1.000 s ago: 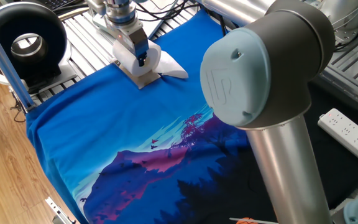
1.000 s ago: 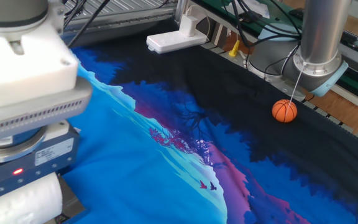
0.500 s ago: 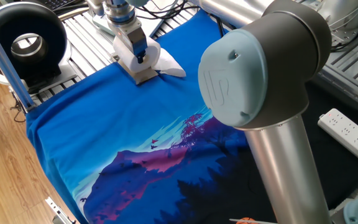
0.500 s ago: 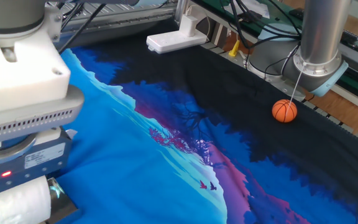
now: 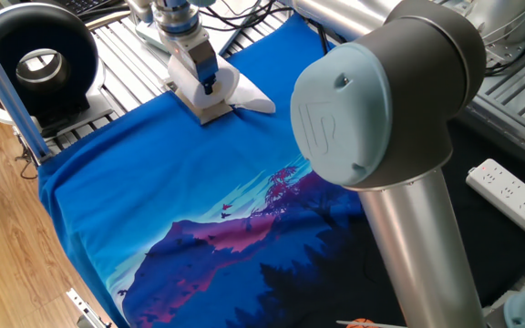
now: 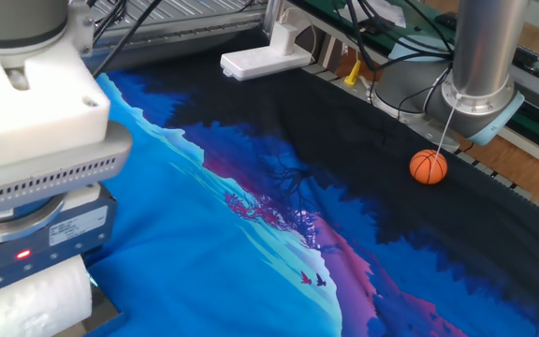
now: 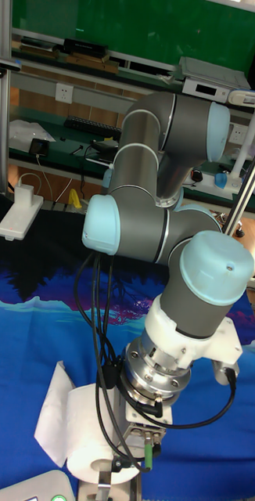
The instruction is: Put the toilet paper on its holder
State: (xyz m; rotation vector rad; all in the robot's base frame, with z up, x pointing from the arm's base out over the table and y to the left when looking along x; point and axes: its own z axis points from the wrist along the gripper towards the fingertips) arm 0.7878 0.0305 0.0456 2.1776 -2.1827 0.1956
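Note:
The toilet paper (image 5: 224,85) is a fat white roll at the far left end of the blue cloth, with its loose sheet (image 5: 253,98) trailing to the right. My gripper (image 5: 205,85) comes down from above and is shut on the roll. Under the roll lies the flat grey plate of the holder (image 5: 211,115). The holder's upright arm is hidden by the roll and fingers. In the other fixed view the roll (image 6: 26,301) shows at the bottom left under the gripper body. The tall fixed view has the roll (image 7: 84,442) low down, left of the wrist.
A blue printed cloth (image 5: 153,200) covers the table. A black round device (image 5: 39,64) stands off the cloth's left end. A small orange ball (image 6: 428,167) and a white power strip (image 6: 260,61) lie at the far side. The arm's big elbow (image 5: 381,100) blocks much of one fixed view.
The gripper with the roll shifted slightly toward the far left corner over the plate, then held nearly still. Its grip on the roll has not changed.

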